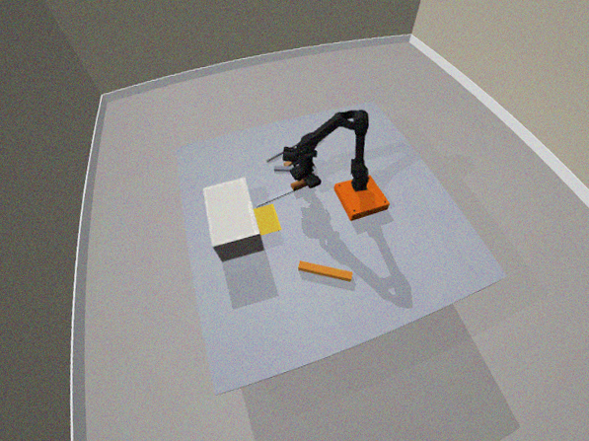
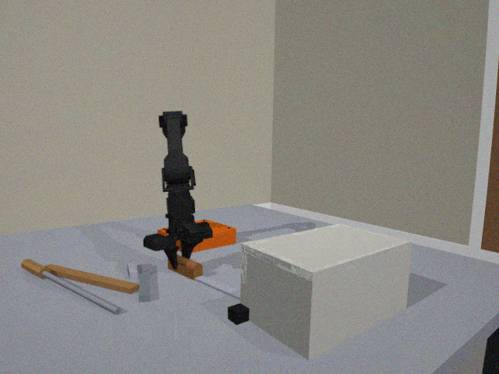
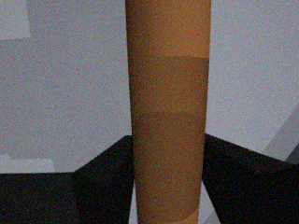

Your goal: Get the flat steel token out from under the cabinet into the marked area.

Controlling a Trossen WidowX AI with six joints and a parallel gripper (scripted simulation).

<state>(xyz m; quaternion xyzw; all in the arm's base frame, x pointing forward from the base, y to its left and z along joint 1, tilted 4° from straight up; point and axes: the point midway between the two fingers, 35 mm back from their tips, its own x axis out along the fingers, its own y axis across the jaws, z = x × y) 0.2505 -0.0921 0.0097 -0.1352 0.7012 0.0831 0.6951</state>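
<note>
The white cabinet (image 1: 229, 211) (image 2: 362, 277) stands with the yellow marked area (image 1: 268, 220) at its front. My gripper (image 1: 305, 180) (image 2: 180, 263) (image 3: 163, 142) is shut on the wooden handle (image 1: 298, 185) (image 2: 193, 269) (image 3: 169, 89) of a thin-rod tool, low in front of the cabinet. The tool's thin grey rod (image 1: 278, 197) (image 2: 217, 290) runs from the handle toward the cabinet front, near one corner of the yellow area. Its far end meets the cabinet's front edge in the top view; whether it reaches underneath cannot be told. The steel token and vent slots are not visible.
An orange bar (image 1: 325, 270) lies apart on the table. On the other side lie a grey rod (image 2: 80, 291) with a wooden handle, a wooden stick (image 2: 94, 279) and a grey block-like piece (image 2: 148, 283). A small black block (image 2: 238, 313) is beside the cabinet.
</note>
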